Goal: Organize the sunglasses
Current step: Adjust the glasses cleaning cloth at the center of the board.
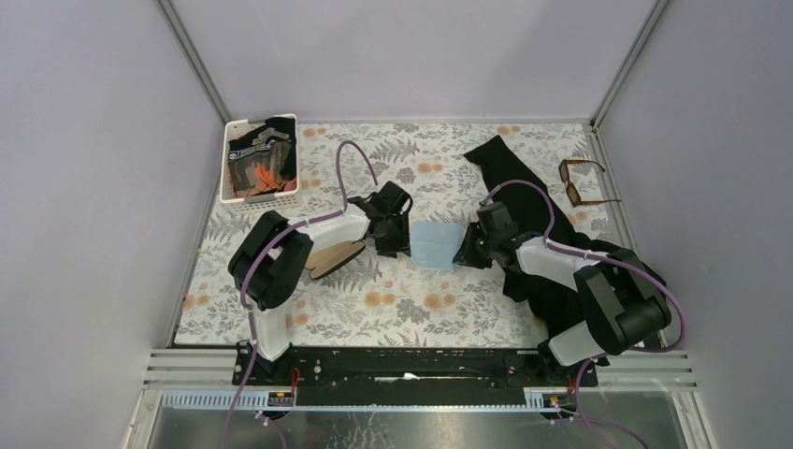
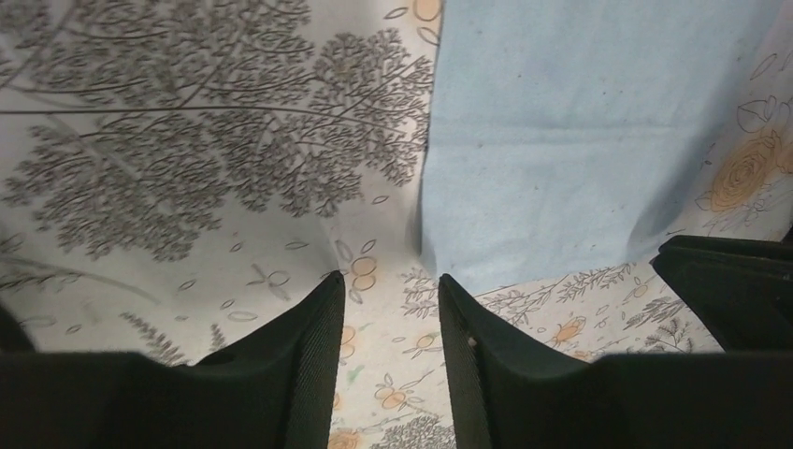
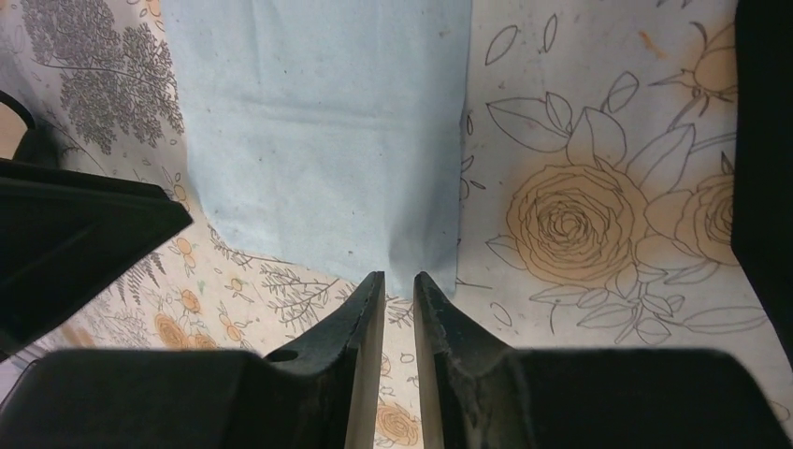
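In the top external view, the left gripper [image 1: 396,241] and the right gripper [image 1: 468,251] are seen lowered over the middle of the flower-patterned table [image 1: 411,309], one at each side of a small light-blue cloth [image 1: 436,245]. The left claw is placed at the cloth's left edge and the right claw at its right edge. Whether either touches the cloth cannot be told from above. The sunglasses [image 1: 582,182] are found at the far right edge of the table, near the back corner, with their arms unfolded. They lie well apart from both claws and are held by neither. A black fabric [image 1: 505,164] is spread between the sunglasses and the right arm, and a white basket [image 1: 234,187] is set at the back left.

In the left wrist view, the left gripper [image 2: 391,281] is shown released, its jaws parted by a clear gap through which only the printed table is seen. The cloth [image 2: 580,140] is laid flat just beyond the fingertips, its near corner right at the gap, and contact cannot be made out.

In the right wrist view, the right gripper [image 3: 395,279] is shown with only a narrow slit between its jaws, and bare table is seen through it. The cloth's [image 3: 318,122] near edge lies right at the fingertips, and no grasp on it can be seen.
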Tool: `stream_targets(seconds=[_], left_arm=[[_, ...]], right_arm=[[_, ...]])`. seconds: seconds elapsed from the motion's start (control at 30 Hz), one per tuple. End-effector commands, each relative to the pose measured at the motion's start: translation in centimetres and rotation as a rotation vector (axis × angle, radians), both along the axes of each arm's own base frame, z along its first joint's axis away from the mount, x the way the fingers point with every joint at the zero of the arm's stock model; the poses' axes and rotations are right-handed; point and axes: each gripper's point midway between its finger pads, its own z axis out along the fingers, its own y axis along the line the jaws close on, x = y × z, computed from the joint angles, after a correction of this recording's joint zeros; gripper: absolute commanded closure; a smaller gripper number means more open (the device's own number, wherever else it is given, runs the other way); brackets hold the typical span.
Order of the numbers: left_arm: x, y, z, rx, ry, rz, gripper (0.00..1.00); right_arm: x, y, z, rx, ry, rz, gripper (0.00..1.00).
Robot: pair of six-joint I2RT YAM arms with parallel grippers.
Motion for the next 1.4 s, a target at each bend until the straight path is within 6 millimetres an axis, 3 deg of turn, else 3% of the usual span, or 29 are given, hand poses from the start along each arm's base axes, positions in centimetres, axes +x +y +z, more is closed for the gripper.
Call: stream_targets(seconds=[0.0, 0.13, 0.27, 0.33, 0.6, 0.83, 0.93, 1.0, 1.17, 1.27, 1.37], left_arm=[[0.8, -1.9, -0.5, -0.065, -0.019, 0.004, 0.57], [0.3, -2.7, -1.1, -0.087, -0.012, -0.015, 0.66], [0.0, -3.3, -1.1, -0.091, -0.005, -0.023, 0.92], [-0.1, -3.4, -0.9, -0.1, -0.008, -0.021, 1.0], [-0.3, -3.9, 1.7, -0.145, -0.031, -0.034, 1.0], [-0.8, -1.9, 3.8, -0.08, -0.049, 0.004, 1.0], [-1.1, -0.7, 4.4, -0.03, -0.054, 0.011, 0.61], [-1.1, 0.4, 4.6, 0.02, -0.065, 0.022, 0.5], [0.1, 0.8, 5.2, 0.047, -0.117, 0.033, 0.49], [1.4, -0.3, 4.9, 0.039, -0.132, 0.01, 0.49], [3.6, -0.7, 4.4, 0.053, -0.152, 0.011, 0.4]], right_arm=[[1.8, 1.3, 0.9, 0.032, -0.052, -0.002, 0.75], [1.6, 0.8, -0.2, 0.007, -0.037, -0.007, 0.76], [1.2, 0.2, -0.9, -0.02, -0.027, -0.015, 0.77], [1.1, 0.0, -1.2, -0.031, -0.023, -0.015, 0.77], [0.8, -0.3, -1.2, -0.034, -0.023, -0.028, 0.78], [0.1, -0.6, -1.2, -0.045, -0.013, -0.014, 0.78], [-0.4, -0.2, -0.9, -0.02, -0.007, 0.01, 0.78], [-0.7, -0.1, -0.3, -0.001, -0.013, 0.016, 0.77], [-0.3, -0.6, 1.7, -0.018, -0.061, -0.001, 0.75], [1.0, -1.1, 2.6, -0.07, -0.1, -0.002, 0.73], [2.8, -1.5, 3.3, -0.127, -0.125, 0.009, 0.69]])
